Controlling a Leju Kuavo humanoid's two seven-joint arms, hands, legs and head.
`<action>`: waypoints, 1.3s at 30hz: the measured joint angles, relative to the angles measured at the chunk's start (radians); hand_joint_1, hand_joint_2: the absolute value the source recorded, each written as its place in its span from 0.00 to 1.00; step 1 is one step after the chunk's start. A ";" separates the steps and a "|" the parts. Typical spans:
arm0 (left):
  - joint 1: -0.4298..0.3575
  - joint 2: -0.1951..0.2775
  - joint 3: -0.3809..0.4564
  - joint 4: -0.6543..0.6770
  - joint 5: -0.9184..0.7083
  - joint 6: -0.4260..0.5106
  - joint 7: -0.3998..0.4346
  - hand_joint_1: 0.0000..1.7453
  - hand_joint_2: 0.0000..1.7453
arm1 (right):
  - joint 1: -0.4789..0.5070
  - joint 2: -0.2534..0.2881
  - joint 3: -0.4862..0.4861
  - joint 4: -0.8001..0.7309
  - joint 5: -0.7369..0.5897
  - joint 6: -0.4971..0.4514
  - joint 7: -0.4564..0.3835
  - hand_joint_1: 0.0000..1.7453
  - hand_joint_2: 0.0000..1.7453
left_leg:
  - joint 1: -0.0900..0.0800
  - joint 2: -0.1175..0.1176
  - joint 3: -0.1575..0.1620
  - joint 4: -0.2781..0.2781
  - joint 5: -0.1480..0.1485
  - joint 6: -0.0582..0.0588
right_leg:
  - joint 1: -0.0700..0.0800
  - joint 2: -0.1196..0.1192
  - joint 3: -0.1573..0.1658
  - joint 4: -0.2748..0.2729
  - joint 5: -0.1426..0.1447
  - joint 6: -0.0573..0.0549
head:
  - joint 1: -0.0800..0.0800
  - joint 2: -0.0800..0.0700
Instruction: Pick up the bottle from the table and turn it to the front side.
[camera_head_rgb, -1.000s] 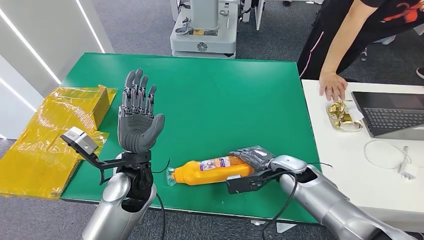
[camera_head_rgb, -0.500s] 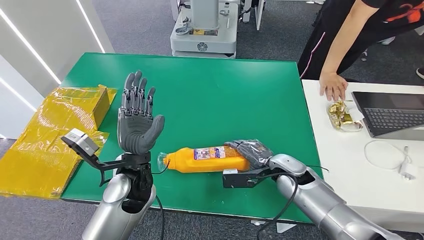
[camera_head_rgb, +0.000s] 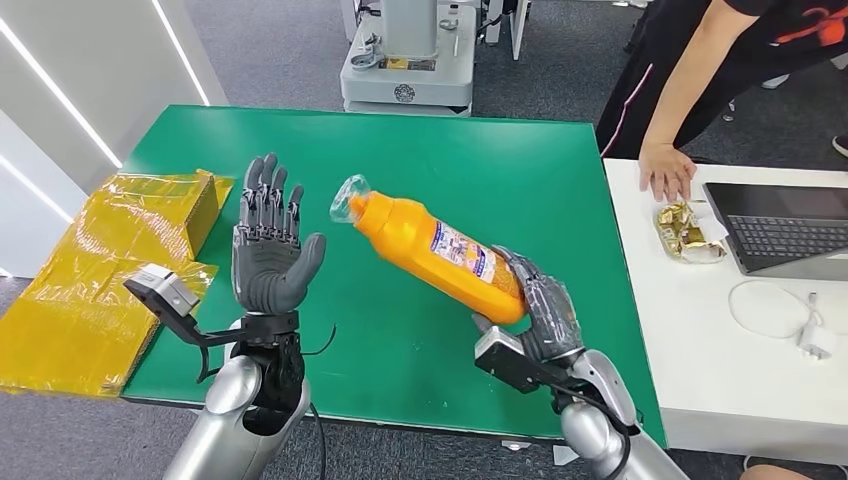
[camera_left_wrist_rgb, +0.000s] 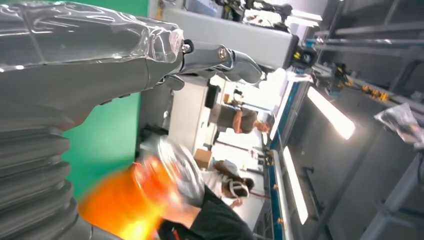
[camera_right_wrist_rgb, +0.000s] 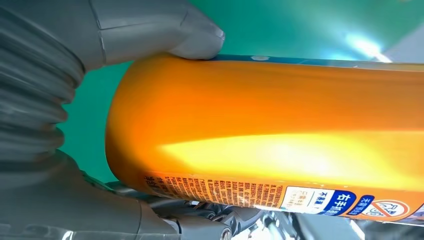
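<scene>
Orange plastic is catching the light as the bottle (camera_head_rgb: 437, 246) is hanging above the green table (camera_head_rgb: 520, 170), clear of its surface and tilted, with its wrapped clear cap pointing up and toward the robot's left. The right robot hand (camera_head_rgb: 537, 306) is gripping the bottle's lower end, dark fingers (camera_head_rgb: 548, 300) wrapping around the base beside the label. In the right wrist view the bottle (camera_right_wrist_rgb: 280, 135) is lying across the frame, the grey thumb (camera_right_wrist_rgb: 160, 30) pressing on one side of its base and a strip of printed label running along the other.

The left robot hand (camera_head_rgb: 268, 240) is standing upright near the table's front edge, palm facing the bottle, fingers spread and holding nothing; it is sitting just beside the cap without touching it. In the left wrist view the bottle (camera_left_wrist_rgb: 145, 195) is showing as an orange blur past the hand's grey cover.

Yellow plastic-wrapped packaging (camera_head_rgb: 100, 260) is lying on the table's left end. On the white table (camera_head_rgb: 720, 340) to the right, a person's hand (camera_head_rgb: 666, 170) is resting near a small tray of gold-wrapped sweets (camera_head_rgb: 688, 232), with a laptop (camera_head_rgb: 785, 226) and a white cable (camera_head_rgb: 775, 310) close by.
</scene>
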 joint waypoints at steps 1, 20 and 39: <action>0.000 0.000 0.000 0.000 0.003 0.007 0.002 0.00 1.00 | 0.019 0.000 -0.010 -0.020 -0.002 -0.011 -0.003 1.00 1.00 | 0.000 0.000 0.000 0.000 0.000 0.000 | 0.000 0.000 0.000 0.000 0.000 0.000 | 0.000 0.000; 0.016 -0.002 -0.005 -0.023 0.065 0.078 0.000 0.00 1.00 | 0.225 0.001 -0.085 -0.253 0.029 -0.047 0.006 1.00 1.00 | 0.000 0.000 -0.001 0.000 0.000 0.000 | 0.000 0.000 -0.001 0.000 0.000 0.000 | 0.000 0.000; -0.038 0.035 -0.125 -0.022 0.086 -0.192 0.109 0.00 1.00 | 0.030 0.036 -0.033 -0.200 0.082 0.131 0.027 1.00 1.00 | 0.000 0.000 -0.001 0.000 0.000 0.000 | 0.000 0.000 -0.001 0.000 0.000 0.000 | 0.000 0.000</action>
